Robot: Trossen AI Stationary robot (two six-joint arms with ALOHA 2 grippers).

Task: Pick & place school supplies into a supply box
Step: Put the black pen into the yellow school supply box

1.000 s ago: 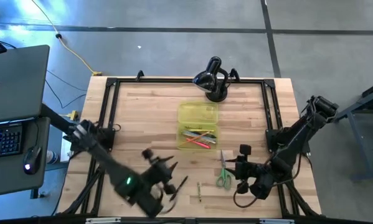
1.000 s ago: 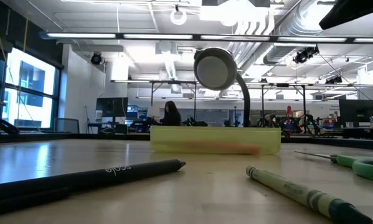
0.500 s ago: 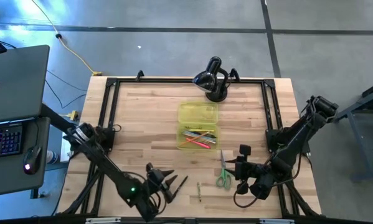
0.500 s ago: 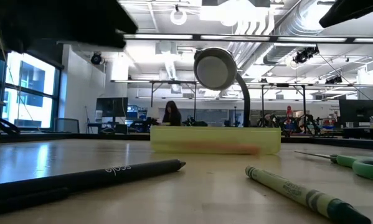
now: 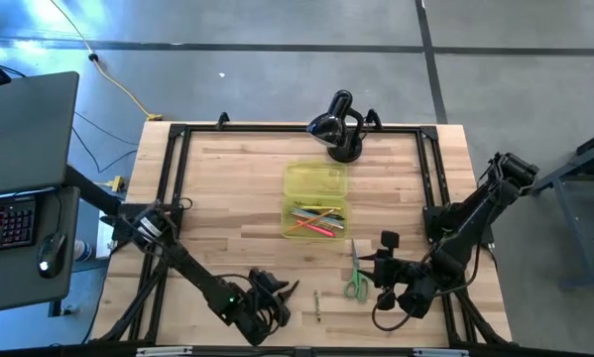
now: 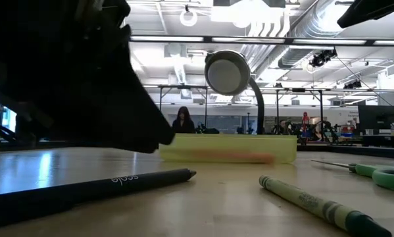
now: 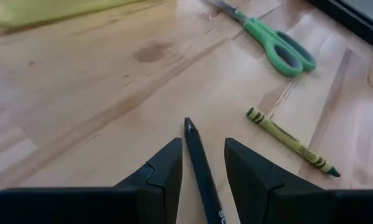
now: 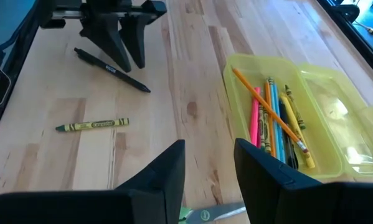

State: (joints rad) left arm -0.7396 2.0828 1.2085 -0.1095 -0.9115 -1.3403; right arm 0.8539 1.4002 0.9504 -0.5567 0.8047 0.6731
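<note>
Fingers of the left gripper (image 7: 202, 177) are spread and straddle the black pen (image 7: 201, 168), which lies flat on the bench (image 5: 227, 188) on the near side of the supply box (image 5: 314, 201), so that closing them should pinch the barrel across its width. Judging by this, the pen is about to be picked. Orange, pink, yellow and blue pencils already lie inside the open box. Beside the pen, toward the right arm, rests a green crayon (image 7: 290, 141), and past it the green-handled scissors (image 5: 356, 279). The right gripper (image 8: 209, 168) waits next to the scissors, its fingers spread and holding nothing
</note>
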